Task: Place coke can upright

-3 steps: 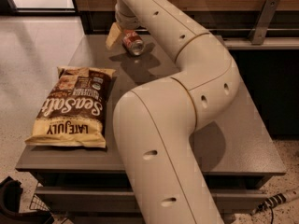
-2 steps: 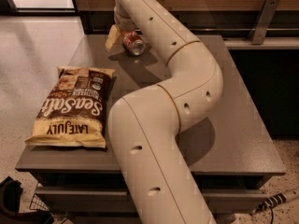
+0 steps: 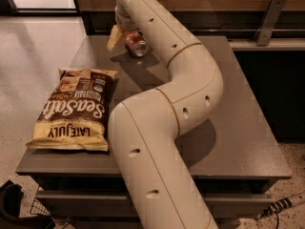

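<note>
The coke can point(image 3: 136, 43) is a small red can at the far left of the grey table point(image 3: 238, 104), tilted with its silver end towards the camera. My gripper point(image 3: 126, 41) reaches down to it from the long cream arm. One cream finger point(image 3: 114, 37) shows just left of the can, and the other finger is hidden behind the arm. The gripper is open around the can, close to the tabletop.
A brown chip bag point(image 3: 74, 109) lies flat on the table's left side. My arm's elbow point(image 3: 190, 89) bends over the middle of the table. A dark wall ledge point(image 3: 267, 27) runs behind the table. Light floor point(image 3: 33, 51) lies to the left.
The arm's elbow has swung left and its upper links have shifted. The gripper and the can have stayed in almost the same place at the far left.
</note>
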Robot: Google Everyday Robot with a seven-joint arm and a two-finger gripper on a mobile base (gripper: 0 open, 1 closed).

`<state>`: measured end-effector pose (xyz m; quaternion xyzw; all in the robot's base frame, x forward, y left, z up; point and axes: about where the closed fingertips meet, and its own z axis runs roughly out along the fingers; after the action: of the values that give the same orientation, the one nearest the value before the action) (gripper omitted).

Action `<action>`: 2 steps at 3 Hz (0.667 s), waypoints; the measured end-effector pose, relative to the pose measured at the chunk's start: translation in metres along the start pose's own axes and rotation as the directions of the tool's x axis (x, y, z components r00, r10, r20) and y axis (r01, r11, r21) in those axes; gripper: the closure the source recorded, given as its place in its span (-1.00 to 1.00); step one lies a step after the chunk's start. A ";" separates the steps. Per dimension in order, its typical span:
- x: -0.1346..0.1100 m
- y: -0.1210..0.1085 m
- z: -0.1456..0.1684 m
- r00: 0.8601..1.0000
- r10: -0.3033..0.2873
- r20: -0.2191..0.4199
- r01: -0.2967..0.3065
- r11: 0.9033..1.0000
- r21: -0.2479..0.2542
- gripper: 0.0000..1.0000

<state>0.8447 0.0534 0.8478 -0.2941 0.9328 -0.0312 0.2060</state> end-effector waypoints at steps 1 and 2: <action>0.000 0.003 0.003 1.000 -0.010 -0.012 0.010 1.000 0.000 -1.00; 0.001 0.006 0.007 1.000 -0.018 -0.023 0.018 1.000 -0.002 -1.00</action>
<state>0.8436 0.0587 0.8397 -0.3022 0.9325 -0.0354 0.1947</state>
